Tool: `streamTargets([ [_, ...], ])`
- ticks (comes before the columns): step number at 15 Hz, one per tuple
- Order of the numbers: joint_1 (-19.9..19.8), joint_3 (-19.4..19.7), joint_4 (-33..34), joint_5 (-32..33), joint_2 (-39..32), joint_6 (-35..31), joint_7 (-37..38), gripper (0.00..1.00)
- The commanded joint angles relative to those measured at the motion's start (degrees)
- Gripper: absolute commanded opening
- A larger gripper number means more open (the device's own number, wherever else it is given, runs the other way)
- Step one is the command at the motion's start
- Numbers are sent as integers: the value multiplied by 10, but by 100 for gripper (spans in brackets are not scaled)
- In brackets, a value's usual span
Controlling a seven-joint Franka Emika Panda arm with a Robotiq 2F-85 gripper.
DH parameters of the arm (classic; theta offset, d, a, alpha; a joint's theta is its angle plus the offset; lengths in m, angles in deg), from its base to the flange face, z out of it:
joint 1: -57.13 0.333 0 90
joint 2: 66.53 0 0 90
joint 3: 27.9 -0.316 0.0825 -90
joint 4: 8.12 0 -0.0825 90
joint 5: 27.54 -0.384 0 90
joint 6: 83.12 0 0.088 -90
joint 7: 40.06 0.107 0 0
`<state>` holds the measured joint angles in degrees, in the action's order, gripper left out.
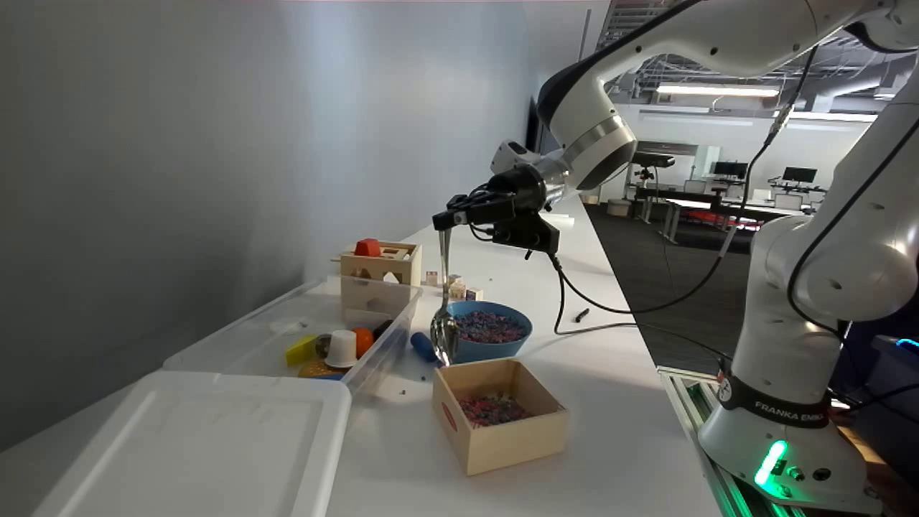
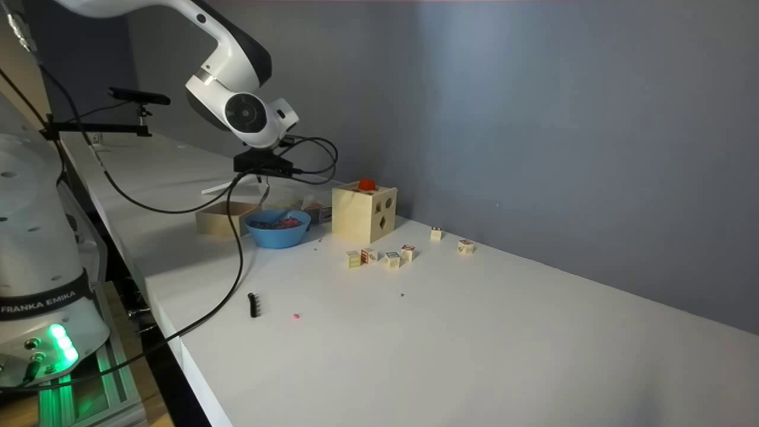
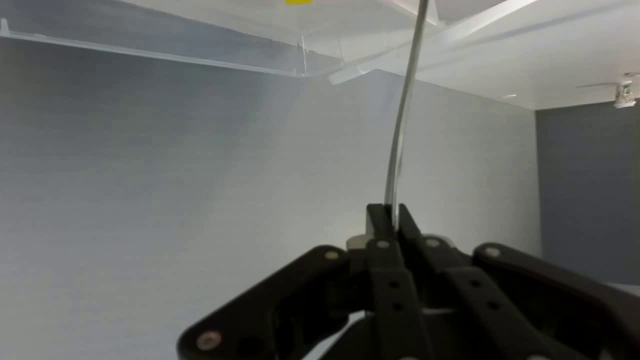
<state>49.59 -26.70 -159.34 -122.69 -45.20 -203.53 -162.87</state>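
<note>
Nearest the camera in an exterior view, a white lid (image 1: 194, 445) fills the lower left, cut off by the bottom edge. At the frame's centre hangs a spoon (image 1: 444, 334), head down, its upper end held by the gripper (image 1: 442, 221). Both fingers (image 3: 376, 222) are pinched together, with only the thin handle (image 3: 401, 115) between them. The spoon's head overlaps the left rim of a blue bowl (image 1: 495, 350), and its tip ends by the upper left corner of a box (image 1: 517, 441); whether it touches either I cannot tell. Bowl and box both hold small red and blue bits (image 1: 492, 327). Left of centre, toys (image 1: 342, 350) in a clear tub (image 1: 380, 355) partly hide one another.

In the wrist view the handle runs up through the top edge, so the spoon's head is out of frame; a yellow scrap (image 3: 299, 1) is cut off by the same edge. In an exterior view the fingers are hidden behind the wrist (image 2: 246, 115), left of upper centre.

FRANKA EMIKA reads clearly in white on a black band (image 2: 41, 303), lower left of that frame. Too small to read are a red oval (image 1: 449, 416) on the box's left side and the printed blocks (image 2: 392, 259) at mid-frame.
</note>
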Motion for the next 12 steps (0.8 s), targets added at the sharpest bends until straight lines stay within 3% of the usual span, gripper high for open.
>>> streamTargets([
  [1,0,-3,2,12,11,-4,-4,1],
  [7,-1,-14,2,8,21,-39,-18,1],
  [12,7,-12,10,19,20,-20,-13,1],
])
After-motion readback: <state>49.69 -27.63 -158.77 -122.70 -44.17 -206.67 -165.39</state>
